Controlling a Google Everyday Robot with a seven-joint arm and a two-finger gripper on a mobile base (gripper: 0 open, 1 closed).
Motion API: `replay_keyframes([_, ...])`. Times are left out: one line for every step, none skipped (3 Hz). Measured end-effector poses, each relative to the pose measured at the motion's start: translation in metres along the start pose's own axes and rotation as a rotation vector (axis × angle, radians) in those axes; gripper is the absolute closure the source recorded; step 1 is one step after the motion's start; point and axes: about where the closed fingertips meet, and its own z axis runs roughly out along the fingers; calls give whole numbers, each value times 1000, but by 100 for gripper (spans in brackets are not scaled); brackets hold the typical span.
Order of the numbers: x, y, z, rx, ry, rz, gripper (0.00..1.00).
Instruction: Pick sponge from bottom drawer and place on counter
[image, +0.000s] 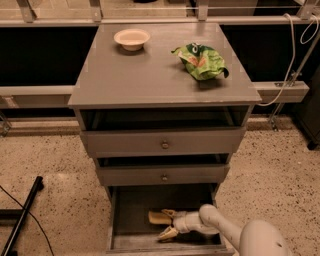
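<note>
Down at the far left, on the speckled floor, a black pole (22, 215) lies at a slant, well apart from the grey cabinet. Moving right, a small cream bowl (131, 38) stands near the back left of the counter (145, 80). Under the counter come the top drawer (125, 142) and the middle drawer (130, 176), each with a small round knob, and below them the bottom drawer (131, 227) is pulled out, its worn floor showing. On that floor, a little left of the middle, lies the yellow sponge (158, 217), flat. Just beside it the gripper (165, 224) sits low inside the drawer with its fingers (169, 233) spread wide: the upper one lies at the sponge's right edge, the lower one nearer the drawer front, and nothing is clamped between them. Whether the upper one touches the sponge cannot be told. Farther right on the counter rests a crumpled green bag (201, 61). The white arm (222, 227) reaches into the drawer from the lower right.
</note>
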Motion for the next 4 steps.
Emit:
replay_keyframes([4, 3, 4, -16, 1, -8, 0])
replay_keyframes([4, 3, 4, -16, -1, -9, 0])
replay_keyframes([-10, -1, -1, 5, -56, -29, 18])
replay_keyframes([-49, -14, -13, 63, -155, -64, 46])
